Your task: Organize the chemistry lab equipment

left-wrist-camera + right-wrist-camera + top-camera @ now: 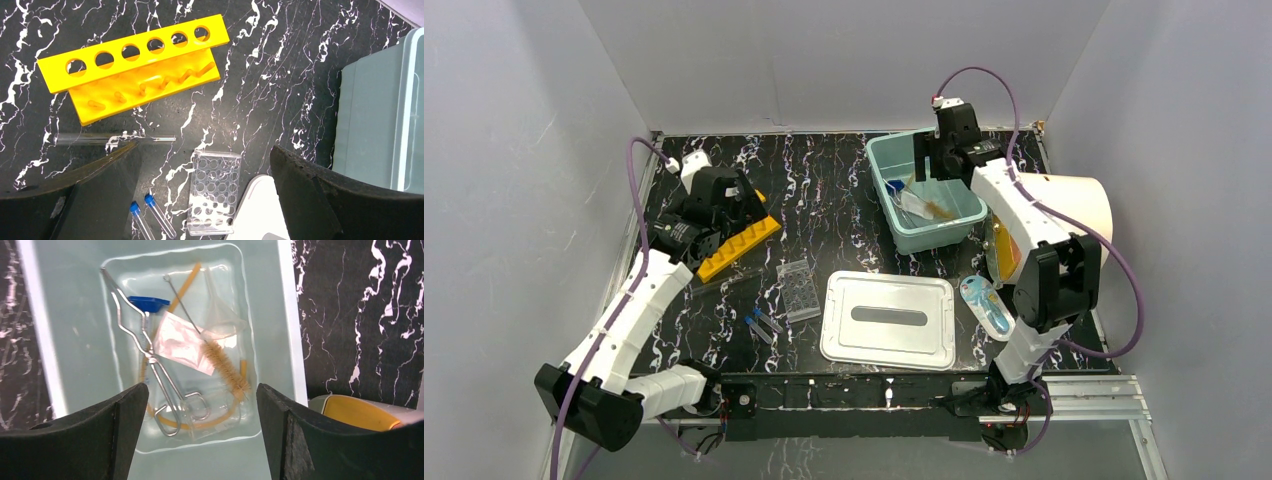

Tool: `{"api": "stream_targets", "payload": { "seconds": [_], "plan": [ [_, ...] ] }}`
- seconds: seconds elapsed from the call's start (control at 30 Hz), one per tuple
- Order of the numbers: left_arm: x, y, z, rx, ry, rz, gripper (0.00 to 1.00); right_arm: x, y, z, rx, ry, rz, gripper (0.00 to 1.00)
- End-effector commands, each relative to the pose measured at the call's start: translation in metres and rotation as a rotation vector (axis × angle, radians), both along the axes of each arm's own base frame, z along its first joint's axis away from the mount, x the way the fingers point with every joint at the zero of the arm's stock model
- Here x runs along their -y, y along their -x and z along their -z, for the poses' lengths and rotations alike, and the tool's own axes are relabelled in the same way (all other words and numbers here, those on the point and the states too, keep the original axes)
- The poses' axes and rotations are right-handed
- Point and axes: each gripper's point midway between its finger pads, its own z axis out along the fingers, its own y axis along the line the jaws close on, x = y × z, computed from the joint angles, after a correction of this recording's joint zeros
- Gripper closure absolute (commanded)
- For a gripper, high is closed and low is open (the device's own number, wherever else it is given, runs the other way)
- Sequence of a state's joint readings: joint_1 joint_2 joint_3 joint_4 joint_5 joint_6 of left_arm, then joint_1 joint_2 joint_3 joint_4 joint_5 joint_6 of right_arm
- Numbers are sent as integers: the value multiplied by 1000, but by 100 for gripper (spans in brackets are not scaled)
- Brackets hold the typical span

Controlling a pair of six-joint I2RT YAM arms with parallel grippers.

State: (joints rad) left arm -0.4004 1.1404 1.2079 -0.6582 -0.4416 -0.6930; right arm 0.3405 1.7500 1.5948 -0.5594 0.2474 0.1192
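Starting at the right gripper (202,387), we find its two black fingers spread wide with nothing between them, poised over the teal bin (65,340) at the back of the black marbled table (824,200). Inside the bin, below the jaws, lie the metal forceps (160,375), their looped handles nearest the fingers. The amber tubing (186,282) curls under and around them. A bottle brush (227,365) lies slantwise across a pale packet (182,342), with a clear funnel (220,310) beside it. A blue piece (147,302) sits near the forceps' tips; we cannot tell what it is.

Our left gripper (205,150) is likewise wide open and holds nothing, hovering above the left half of the table. Beneath it the clear well plate (215,195) lies flat on the table. Just beside it the two blue-capped tubes (155,215) lie close together. A bare glass tube (100,138) lies between them and the yellow rack (135,50), whose row of six holes faces the camera. In the overhead view a pale lid (889,320) lies flat at the near middle, close to the well plate. A blister pack (986,305) sits just right of it.
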Motion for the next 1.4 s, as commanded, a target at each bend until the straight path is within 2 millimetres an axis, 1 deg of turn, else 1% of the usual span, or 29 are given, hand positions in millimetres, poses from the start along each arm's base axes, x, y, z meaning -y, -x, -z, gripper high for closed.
{"api": "stream_targets", "payload": {
  "seconds": [0.0, 0.13, 0.23, 0.33, 0.47, 0.57, 0.67, 0.77, 0.83, 0.9, 1.0, 1.07, 1.17, 1.37],
  "plan": [
    [-3, 11, 1, 0, 35, -11, 2, -12, 5, -47, 80, -77, -77, 14],
    [-3, 19, 8, -18, 53, -18, 2, -28, 12, -63, 97, -145, -151, 19],
    [-4, 26, 15, -34, 68, -24, 2, -43, 18, -79, 119, -191, -201, 20],
    [-3, 34, 27, -64, 90, -34, 2, -60, 25, -94, 150, -217, -239, 20],
    [-1, 45, 43, -110, 125, -41, 2, -99, 42, -110, 171, -262, -329, 20],
    [2, 51, 54, -138, 151, -47, 4, -135, 61, -112, 171, -288, -397, 19],
    [3, 59, 69, -171, 176, -66, 8, -167, 81, -106, 151, -308, -463, 18],
    [0, 66, 81, -204, 189, -104, 11, -192, 97, -95, 125, -313, -494, 18],
    [-4, 72, 88, -225, 189, -141, 13, -205, 106, -89, 99, -321, -509, 18],
    [-9, 76, 91, -234, 181, -174, 16, -213, 113, -82, 70, -330, -516, 19],
    [-16, 79, 89, -225, 170, -202, 21, -221, 121, -68, 30, -322, -532, 20],
    [-18, 78, 85, -204, 170, -210, 23, -224, 126, -56, -3, -303, -546, 21],
    [-20, 77, 80, -183, 169, -215, 24, -228, 135, -38, -42, -275, -558, 21],
    [-17, 76, 76, -175, 181, -205, 24, -234, 156, 6, -122, -200, -571, 20]
  ]
}}
